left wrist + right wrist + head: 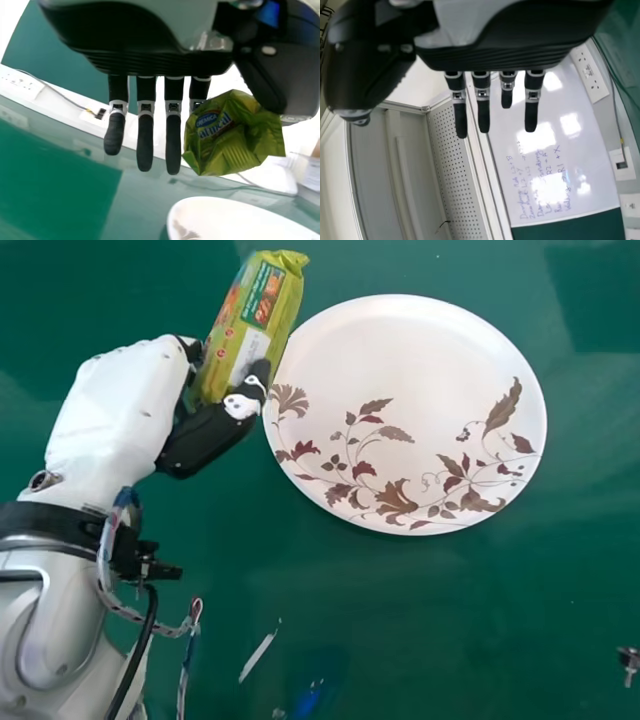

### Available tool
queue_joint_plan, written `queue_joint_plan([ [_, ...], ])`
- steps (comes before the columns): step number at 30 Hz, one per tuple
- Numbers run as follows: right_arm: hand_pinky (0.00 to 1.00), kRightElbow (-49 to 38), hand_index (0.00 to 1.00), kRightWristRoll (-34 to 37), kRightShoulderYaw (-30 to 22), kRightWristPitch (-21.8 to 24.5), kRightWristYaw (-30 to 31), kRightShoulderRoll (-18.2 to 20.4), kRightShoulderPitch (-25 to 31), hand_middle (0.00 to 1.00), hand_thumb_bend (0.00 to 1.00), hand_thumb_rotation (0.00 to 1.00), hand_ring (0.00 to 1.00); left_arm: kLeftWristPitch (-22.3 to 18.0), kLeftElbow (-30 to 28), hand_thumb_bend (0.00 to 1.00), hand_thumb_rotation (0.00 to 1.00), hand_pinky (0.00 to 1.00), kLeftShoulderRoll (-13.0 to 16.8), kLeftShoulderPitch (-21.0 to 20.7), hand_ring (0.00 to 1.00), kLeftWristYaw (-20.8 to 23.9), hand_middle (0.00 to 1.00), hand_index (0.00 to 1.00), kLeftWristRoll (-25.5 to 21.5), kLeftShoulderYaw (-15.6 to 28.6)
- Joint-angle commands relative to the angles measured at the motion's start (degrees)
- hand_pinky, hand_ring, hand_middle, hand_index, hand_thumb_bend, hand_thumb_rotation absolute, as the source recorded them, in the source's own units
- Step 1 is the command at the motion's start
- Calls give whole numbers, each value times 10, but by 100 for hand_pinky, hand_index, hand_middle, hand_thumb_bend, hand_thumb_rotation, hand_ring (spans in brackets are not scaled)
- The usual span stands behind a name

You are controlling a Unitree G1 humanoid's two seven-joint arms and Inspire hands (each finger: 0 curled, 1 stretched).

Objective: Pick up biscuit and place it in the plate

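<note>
While aslant, biscuit packet (pixel 250 320) tight between left fingers (pixel 192 348) and thumb (pixel 210 435); right fingers (pixel 483 116) straight.

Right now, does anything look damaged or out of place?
Nothing looks spilled or broken. The biscuit packet in the left hand has a crumpled end, perhaps just its wrapping. Nearer the robot than the plate, the green table shows a white streak and a blue patch, marks or reflections, I can't tell.

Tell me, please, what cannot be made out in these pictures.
Head view: part of the packet, hidden by the left hand.
Head view: a small object, cut off by the right edge.
Left wrist view: much of the plate, cut off by the picture's edge.
</note>
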Motion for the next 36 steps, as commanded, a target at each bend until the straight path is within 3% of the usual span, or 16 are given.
queue_joint_plan([
  [1, 75, -15, 77, -1, -6, -7, -5, 5, 19, 85, 88, 50, 88, 4, 1, 51, 0, 24, -48, -20, 38, -1, 46, 54, -17, 2],
  [18, 73, -56, 75, -7, -3, -43, 7, 22, 90, 84, 89, 49, 85, -5, 21, 51, 0, 26, -4, -53, 39, -21, 47, 54, -103, 32],
  [25, 72, -71, 77, -19, 1, -53, 2, 36, 115, 85, 88, 46, 87, -1, 34, 51, 0, 26, -11, -54, 39, -33, 47, 54, -109, 24],
  [31, 72, -79, 76, -23, 7, -48, -5, 42, 128, 84, 87, 43, 87, -6, 72, 51, 0, 26, -3, -46, 38, 8, 47, 54, -161, 21],
  [36, 70, -88, 76, -51, 21, -39, -26, 46, 128, 83, 89, 46, 86, -13, 104, 51, 0, 25, 20, -44, 38, 40, 47, 54, -209, 24],
])
